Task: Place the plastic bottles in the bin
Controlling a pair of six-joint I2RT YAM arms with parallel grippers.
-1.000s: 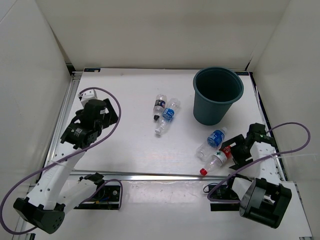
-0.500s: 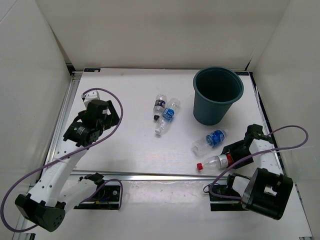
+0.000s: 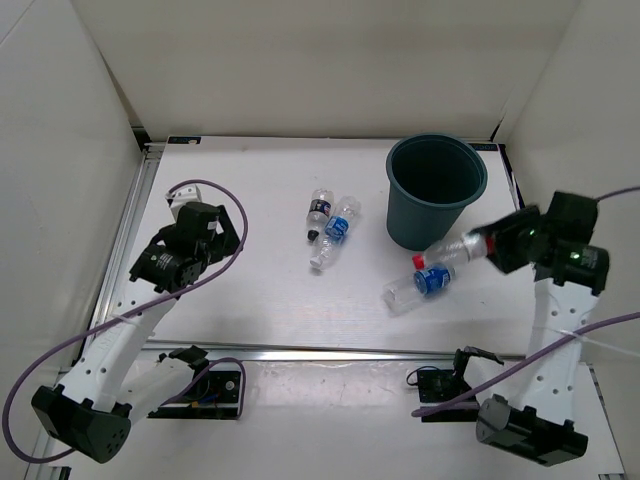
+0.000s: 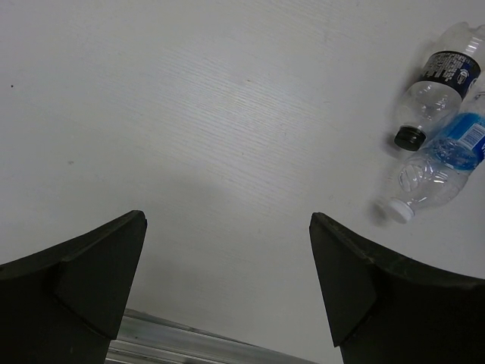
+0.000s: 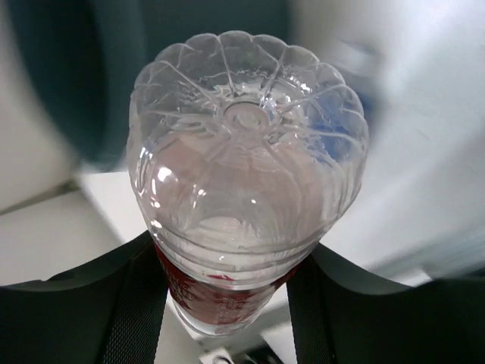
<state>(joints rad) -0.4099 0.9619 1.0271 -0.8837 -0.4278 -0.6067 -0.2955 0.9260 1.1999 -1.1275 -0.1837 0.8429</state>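
One bottle lifted: red-labelled bottle (image 3: 455, 248), clamped in my right fingers (image 5: 129, 318), cap pointing left.
Bin (image 3: 415, 225): just beyond the bottle; its mouth lies farther away and left of my right fingers.
Left fingers (image 4: 76, 280): spread wide, empty, well apart from the bin.

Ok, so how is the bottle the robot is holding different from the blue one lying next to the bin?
The red-capped bottle is gripped in the right fingers, while the blue-labelled bottle lies loose on the table. The red-capped bottle has a red cap and a red label, but the blue-labelled bottle's label is blue. Both are small, clear plastic bottles close to the bin.
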